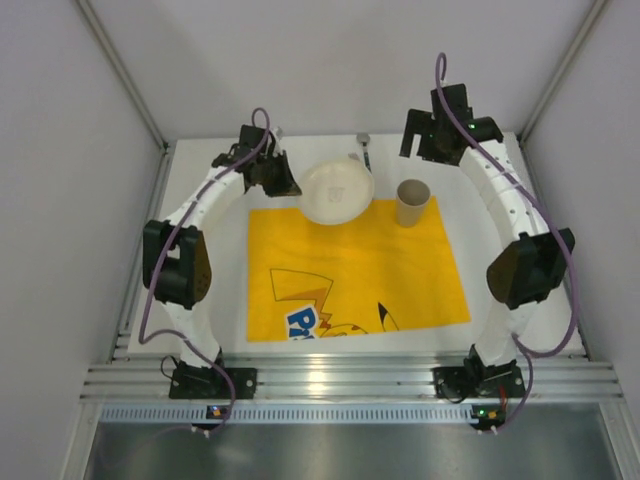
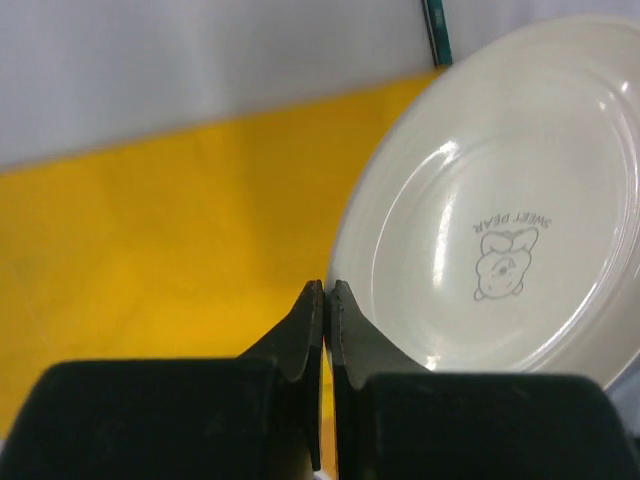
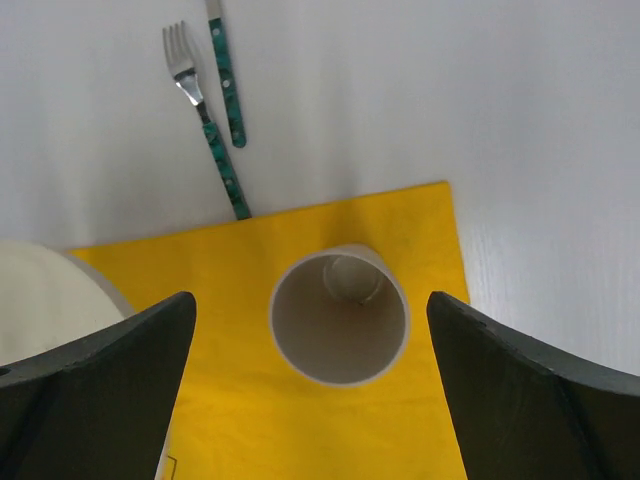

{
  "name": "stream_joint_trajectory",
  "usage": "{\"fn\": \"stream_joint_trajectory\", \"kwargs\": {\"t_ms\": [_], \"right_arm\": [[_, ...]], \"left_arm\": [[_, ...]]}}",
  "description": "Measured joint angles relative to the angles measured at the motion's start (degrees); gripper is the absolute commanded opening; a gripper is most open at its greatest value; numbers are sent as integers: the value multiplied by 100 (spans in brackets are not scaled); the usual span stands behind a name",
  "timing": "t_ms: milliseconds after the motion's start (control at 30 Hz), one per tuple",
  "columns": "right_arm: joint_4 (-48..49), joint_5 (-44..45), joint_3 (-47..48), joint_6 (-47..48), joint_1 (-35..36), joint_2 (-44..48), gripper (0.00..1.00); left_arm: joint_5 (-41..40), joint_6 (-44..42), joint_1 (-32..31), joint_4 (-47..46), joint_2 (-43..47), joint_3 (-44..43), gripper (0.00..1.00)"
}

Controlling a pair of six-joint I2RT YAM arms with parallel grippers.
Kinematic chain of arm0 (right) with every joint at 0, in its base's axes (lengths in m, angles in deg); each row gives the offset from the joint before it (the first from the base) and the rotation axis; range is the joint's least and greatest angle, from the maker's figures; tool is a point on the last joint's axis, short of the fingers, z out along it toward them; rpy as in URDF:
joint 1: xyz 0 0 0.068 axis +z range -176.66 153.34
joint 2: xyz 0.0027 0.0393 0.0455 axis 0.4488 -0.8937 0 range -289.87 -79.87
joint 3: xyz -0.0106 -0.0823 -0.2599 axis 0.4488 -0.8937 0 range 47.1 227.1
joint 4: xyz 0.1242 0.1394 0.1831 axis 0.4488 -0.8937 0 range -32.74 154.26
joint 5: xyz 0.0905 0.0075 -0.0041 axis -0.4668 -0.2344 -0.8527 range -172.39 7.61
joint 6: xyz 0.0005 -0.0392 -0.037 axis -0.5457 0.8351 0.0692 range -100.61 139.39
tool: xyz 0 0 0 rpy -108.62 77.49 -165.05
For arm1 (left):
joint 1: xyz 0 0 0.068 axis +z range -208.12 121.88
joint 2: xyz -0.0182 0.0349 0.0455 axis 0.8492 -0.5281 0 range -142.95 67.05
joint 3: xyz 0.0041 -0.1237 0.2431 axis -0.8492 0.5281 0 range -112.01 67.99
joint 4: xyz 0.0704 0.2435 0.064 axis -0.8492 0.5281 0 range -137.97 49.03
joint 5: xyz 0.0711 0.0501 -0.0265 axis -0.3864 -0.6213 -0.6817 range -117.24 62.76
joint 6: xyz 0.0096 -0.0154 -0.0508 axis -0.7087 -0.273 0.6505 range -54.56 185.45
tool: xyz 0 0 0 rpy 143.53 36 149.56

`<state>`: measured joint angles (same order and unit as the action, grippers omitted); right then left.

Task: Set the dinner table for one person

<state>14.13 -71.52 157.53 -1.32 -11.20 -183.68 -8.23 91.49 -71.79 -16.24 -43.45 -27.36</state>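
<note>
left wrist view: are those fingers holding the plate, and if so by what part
Yes, by the rim. The left gripper is shut right at the rim of the plate.

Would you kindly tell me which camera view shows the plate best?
The left wrist view: the plate fills it close up, its bear drawing and lettering legible. The top external view shows the whole plate small, straddling the yellow cloth at its far edge. The right wrist view catches only a rim sliver at left.
</note>
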Motion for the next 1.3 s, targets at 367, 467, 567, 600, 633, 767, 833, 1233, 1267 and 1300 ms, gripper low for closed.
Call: {"fn": "stream_joint_trajectory", "kwargs": {"t_ms": [367,467,567,600,633,767,833,1233,1267,1300], "right_arm": [[219,-1421,1628,-142,28,-2323,100],[387,-1604,1950,-203,79,-2793,100],[570,-1711,2109,-238,219,-3182,100],[597,-1727,2129,-243,280,-3287,100],[614,-1744,2133,-245,352,-3381,100],[603,-1720,2190,-243,660,-3779,100],[595,-1637,2280,-227,758,-3956,100],[553,-525,2662,92,837,-4402,52],[531,-452,2662,131,839,-4424,49],[529,-372,2662,146,839,-4433,40]], "left_arm": [[35,-26,-1526,232,876,2791,0],[-87,55,-1488,203,876,2918,16],[-173,85,-1478,105,879,2916,94],[-201,136,-1478,92,885,2916,98],[-232,184,-1478,94,903,2916,98],[-376,234,-1478,111,1110,2920,98],[-426,234,-1478,138,1259,2922,98],[-699,146,-1478,380,1711,3093,98],[-715,140,-1475,415,1711,3106,98],[-734,125,-1467,448,1711,3115,98]]}}
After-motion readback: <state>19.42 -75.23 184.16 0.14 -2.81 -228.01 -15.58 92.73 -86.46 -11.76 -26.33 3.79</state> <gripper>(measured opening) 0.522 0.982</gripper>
